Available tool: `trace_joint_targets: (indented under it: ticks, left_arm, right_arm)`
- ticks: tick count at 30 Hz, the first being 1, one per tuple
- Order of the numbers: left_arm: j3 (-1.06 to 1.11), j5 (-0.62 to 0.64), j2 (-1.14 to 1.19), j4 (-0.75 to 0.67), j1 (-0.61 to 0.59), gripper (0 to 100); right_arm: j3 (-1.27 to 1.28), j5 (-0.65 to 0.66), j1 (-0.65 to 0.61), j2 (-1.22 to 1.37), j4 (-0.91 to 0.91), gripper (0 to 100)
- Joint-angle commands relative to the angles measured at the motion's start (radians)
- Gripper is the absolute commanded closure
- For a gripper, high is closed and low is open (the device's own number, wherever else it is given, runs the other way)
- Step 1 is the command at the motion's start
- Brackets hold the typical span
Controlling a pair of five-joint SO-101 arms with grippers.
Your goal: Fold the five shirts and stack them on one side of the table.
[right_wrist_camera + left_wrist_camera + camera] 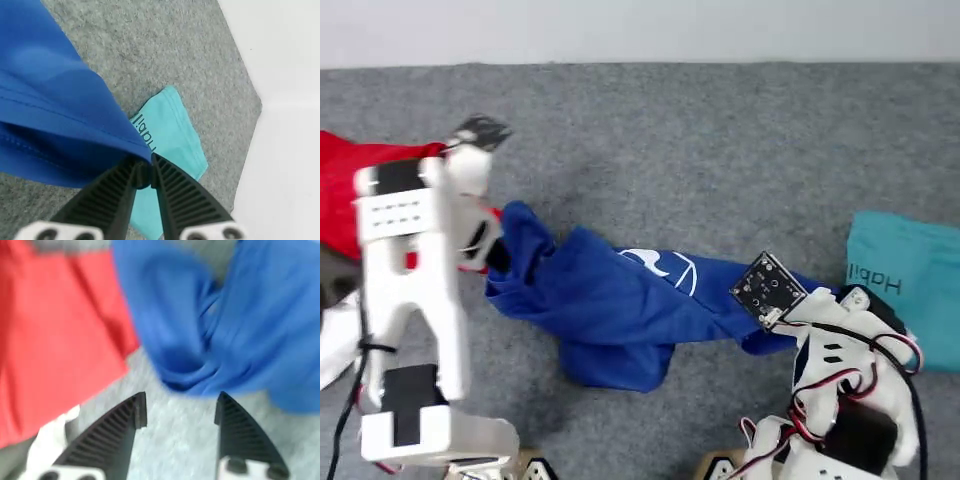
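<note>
Blue shirt [610,300] strung out across grey tabletop [720,150], one end pinched.
Right jaws closed on an edge of the blue shirt, just beside the teal shirt [910,285] lying at the tabletop's side. Left jaws wide apart, holding nothing, above the tabletop at the blue shirt's bunched other end, next to the red shirt [350,185].

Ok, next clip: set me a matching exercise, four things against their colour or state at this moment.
Things:
1. middle shirt
2. shirt on the left arm's side
3. shirt on the right arm's side
4. left hand

Colour or state:
A. open above the mat
B. teal
C. blue, edge pinched by the right hand
D. red

Pairs: 1-C, 2-D, 3-B, 4-A.
</note>
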Motion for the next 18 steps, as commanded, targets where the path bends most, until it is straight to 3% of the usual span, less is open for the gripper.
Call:
trace_joint_targets:
  ticks: [1,6,15,18]
  left_arm:
    - [-0.041,0.092,-0.048,-0.087,0.126,77]
    - [-0.104,0.114,0.077,-0.133,0.219,77]
    - [-0.694,0.080,0.537,0.133,0.247,77]
    - [-0.808,0.072,0.652,0.137,0.245,77]
  right_arm:
    - [-0.005,0.005,0.012,0.015,-0.016,98.9]
    - [-0.005,0.005,0.010,0.015,-0.016,98.9]
    - [-0.003,0.005,0.010,0.015,-0.016,98.9]
    - [-0.003,0.005,0.010,0.015,-0.016,98.9]
